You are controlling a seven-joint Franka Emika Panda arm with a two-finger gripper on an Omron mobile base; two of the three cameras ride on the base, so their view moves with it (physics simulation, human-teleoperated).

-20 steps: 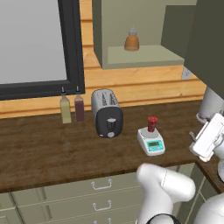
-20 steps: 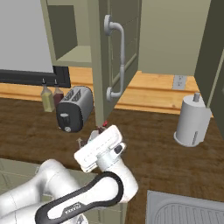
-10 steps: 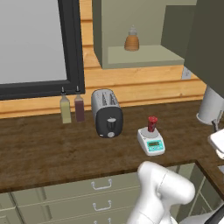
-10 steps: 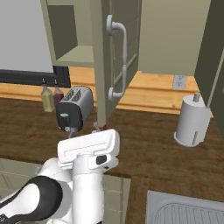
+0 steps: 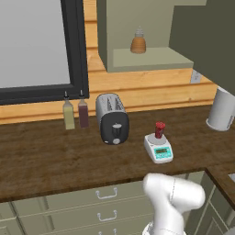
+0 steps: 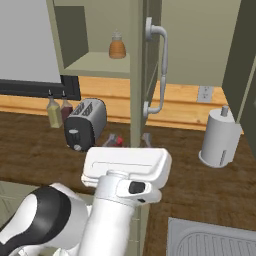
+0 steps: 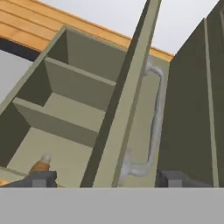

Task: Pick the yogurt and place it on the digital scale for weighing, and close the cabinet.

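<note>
Yogurt (image 5: 159,130) on scale (image 5: 158,148). Door (image 7: 131,109) edge-on at claw's (image 7: 105,179) 12 o'clock, handle (image 7: 153,127) at 1; claw wide open, empty.

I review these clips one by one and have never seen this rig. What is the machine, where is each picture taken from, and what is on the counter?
It is a white robot arm on a driving base in a rendered kitchen. Two cameras ride on the base and look over the arm from left and right; a third sits on the hand.

On the wooden counter stand a toaster, two small bottles, a paper towel roll and the digital scale, with the yogurt on it.

The cabinet door is open, an orange-brown bottle on its shelf. The gripper is open, holds nothing and points at the door's silver handle.
</note>
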